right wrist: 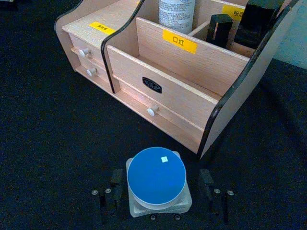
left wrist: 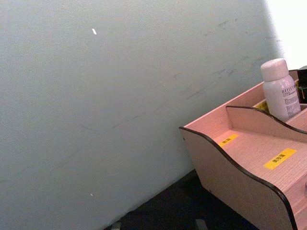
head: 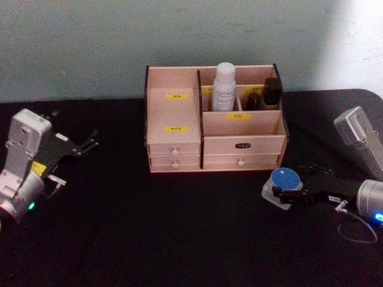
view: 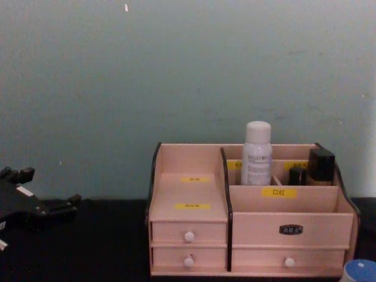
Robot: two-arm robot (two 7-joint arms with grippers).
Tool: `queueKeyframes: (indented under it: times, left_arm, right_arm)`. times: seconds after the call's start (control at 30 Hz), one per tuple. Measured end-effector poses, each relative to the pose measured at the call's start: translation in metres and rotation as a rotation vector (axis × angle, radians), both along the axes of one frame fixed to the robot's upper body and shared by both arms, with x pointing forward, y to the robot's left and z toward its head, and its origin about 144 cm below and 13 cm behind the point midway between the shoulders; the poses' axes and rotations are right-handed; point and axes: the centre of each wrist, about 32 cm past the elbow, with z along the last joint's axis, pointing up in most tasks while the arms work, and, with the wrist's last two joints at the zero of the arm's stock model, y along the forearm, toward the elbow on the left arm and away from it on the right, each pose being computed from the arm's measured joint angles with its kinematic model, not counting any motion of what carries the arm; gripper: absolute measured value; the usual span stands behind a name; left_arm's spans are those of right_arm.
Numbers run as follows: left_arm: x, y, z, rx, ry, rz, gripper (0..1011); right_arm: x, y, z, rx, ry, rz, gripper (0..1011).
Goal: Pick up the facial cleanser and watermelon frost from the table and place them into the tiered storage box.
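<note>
The facial cleanser (head: 225, 86) is being held upright in a rear compartment of the tiered storage box (head: 173, 152), so half the task is judged done. The watermelon frost (head: 285, 179) is being left on the table (head: 179, 239), just off the box's front right corner. There it is being straddled by the right gripper (right wrist: 162, 186), fingers apart and not yet clamped. The left gripper (head: 90, 142) is being kept spread and idle, well to the left. That straddle is being made plain from the right wrist; from the chest, the cleanser is being shown side-on, rising above the box rim.

Lab-style test setup — black-covered table (head: 179, 239), bare pale wall (head: 90, 42).
</note>
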Motion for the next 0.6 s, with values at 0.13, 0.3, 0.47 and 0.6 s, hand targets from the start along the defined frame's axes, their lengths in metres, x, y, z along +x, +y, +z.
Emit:
queueKeyframes:
  times: [0.13, 0.3, 0.47, 0.6]
  left_arm:
    - [0.0, 0.0, 0.0, 0.0, 0.0, 0.0, 1001]
    - [0.0, 0.0, 0.0, 0.0, 0.0, 0.0, 1001]
    - [0.0, 0.0, 0.0, 0.0, 0.0, 0.0, 1001]
    - [0.0, 0.0, 0.0, 0.0, 0.0, 0.0, 1001]
  right_arm:
    - [-0.0001, -0.0001, -0.0001, 0.0, 0.0, 0.0, 1003]
    - [-0.0002, -0.0002, -0.0001, 0.0, 0.001, -0.001, 1002]
    - [-0.0002, -0.0004, 0.0001, 0.0, 0.001, -0.001, 993]
    - [-0.0002, -0.0004, 0.0003, 0.0, 0.001, -0.001, 916]
